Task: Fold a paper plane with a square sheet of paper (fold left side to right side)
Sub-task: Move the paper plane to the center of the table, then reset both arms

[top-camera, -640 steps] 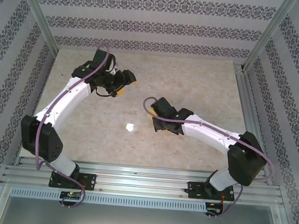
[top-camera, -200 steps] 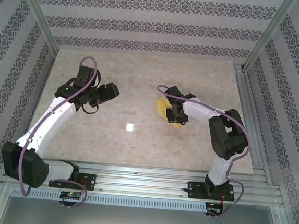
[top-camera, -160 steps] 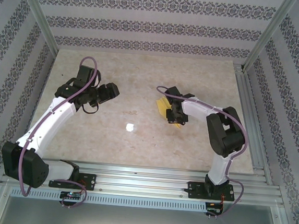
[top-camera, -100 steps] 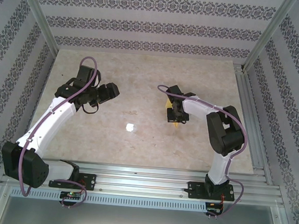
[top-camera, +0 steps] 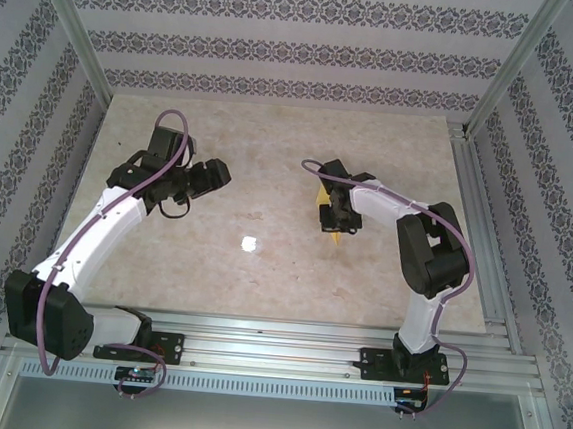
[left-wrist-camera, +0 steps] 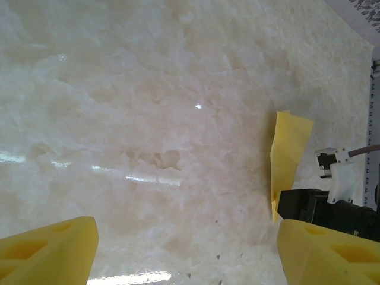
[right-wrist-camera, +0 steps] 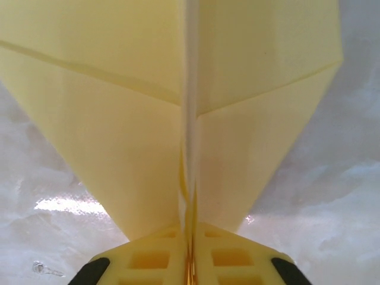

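Observation:
The square sheet of paper is now folded into a mustard-yellow paper plane (right-wrist-camera: 119,119), a pointed dart with creases. My right gripper (right-wrist-camera: 191,255) is shut on its central fold, and the two wings spread left and right above the fingers. From above, the right gripper (top-camera: 335,215) sits right of the table's middle, with the paper plane (top-camera: 338,238) poking out on its near side. My left gripper (top-camera: 213,175) hovers open at the left, well apart from the plane. In the left wrist view the open left gripper (left-wrist-camera: 190,261) faces the paper plane (left-wrist-camera: 288,151), which stands edge-on at the right.
A small white glare spot (top-camera: 249,242) lies on the marble-look table (top-camera: 273,143) between the arms. An aluminium rail (top-camera: 472,221) runs along the right edge and another rail (top-camera: 276,336) along the front. Patterned walls close in three sides.
The right arm has pulled in and carried the paper to the right of the middle. Over the last second the paper went from a flat patch to a narrow edge-on strip. The left arm has moved further left.

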Controlling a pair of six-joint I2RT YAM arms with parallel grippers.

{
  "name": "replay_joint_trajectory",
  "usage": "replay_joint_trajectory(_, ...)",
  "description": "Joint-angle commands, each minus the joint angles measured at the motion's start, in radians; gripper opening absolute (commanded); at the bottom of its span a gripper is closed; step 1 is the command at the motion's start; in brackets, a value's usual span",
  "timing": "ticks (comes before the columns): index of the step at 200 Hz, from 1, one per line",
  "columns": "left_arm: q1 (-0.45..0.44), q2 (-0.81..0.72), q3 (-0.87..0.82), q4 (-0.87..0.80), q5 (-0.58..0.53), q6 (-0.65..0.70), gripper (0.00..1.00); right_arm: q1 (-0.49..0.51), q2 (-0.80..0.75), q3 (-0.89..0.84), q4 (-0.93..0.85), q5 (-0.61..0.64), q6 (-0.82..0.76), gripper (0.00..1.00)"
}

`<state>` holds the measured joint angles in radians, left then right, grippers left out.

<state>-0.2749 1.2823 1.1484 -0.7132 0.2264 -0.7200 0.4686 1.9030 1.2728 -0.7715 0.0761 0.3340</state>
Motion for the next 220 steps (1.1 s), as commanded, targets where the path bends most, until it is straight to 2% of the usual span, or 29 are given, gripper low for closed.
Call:
replay_joint_trajectory(1, 0.01, -0.046, -0.05, 0.077, 0.004, 0.038, 0.8, -0.008, -0.03, 0.034, -0.03, -0.001, -0.019, 0.16)
replay_joint_trajectory(35, 0.009, -0.077, -0.062, 0.059, -0.03, 0.062, 0.81, -0.008, -0.141, 0.046, -0.089, 0.031, -0.032, 0.27)
replay_joint_trajectory(54, 0.01, -0.097, -0.057, 0.044, -0.041, 0.087, 0.82, -0.014, -0.233, 0.035, -0.099, 0.009, -0.043, 0.34)
replay_joint_trajectory(72, 0.01, -0.132, -0.065, 0.031, -0.08, 0.1, 0.87, -0.029, -0.342, 0.011, -0.098, -0.013, -0.05, 0.42)
replay_joint_trajectory(94, 0.01, -0.202, -0.117, 0.053, -0.146, 0.093, 1.0, -0.089, -0.495, -0.049, -0.045, -0.077, -0.055, 0.53)
replay_joint_trajectory(119, 0.01, -0.286, -0.196, 0.097, -0.228, 0.087, 1.0, -0.186, -0.672, -0.167, 0.073, -0.087, -0.061, 0.64)
replay_joint_trajectory(135, 0.01, -0.341, -0.259, 0.139, -0.296, 0.112, 1.0, -0.243, -0.782, -0.27, 0.163, -0.043, -0.051, 0.77)
replay_joint_trajectory(146, 0.01, -0.389, -0.316, 0.194, -0.339, 0.149, 1.0, -0.277, -0.851, -0.36, 0.246, 0.004, -0.044, 0.97)
replay_joint_trajectory(183, 0.01, -0.55, -0.547, 0.421, -0.621, 0.268, 1.0, -0.402, -0.972, -0.62, 0.455, 0.128, -0.065, 0.98)
replay_joint_trajectory(204, 0.01, -0.61, -0.687, 0.557, -0.755, 0.361, 1.0, -0.46, -0.976, -0.772, 0.666, 0.162, -0.098, 0.98)
replay_joint_trajectory(220, 0.015, -0.606, -0.756, 0.639, -0.781, 0.429, 1.0, -0.502, -0.932, -0.865, 0.859, 0.156, -0.13, 0.98)
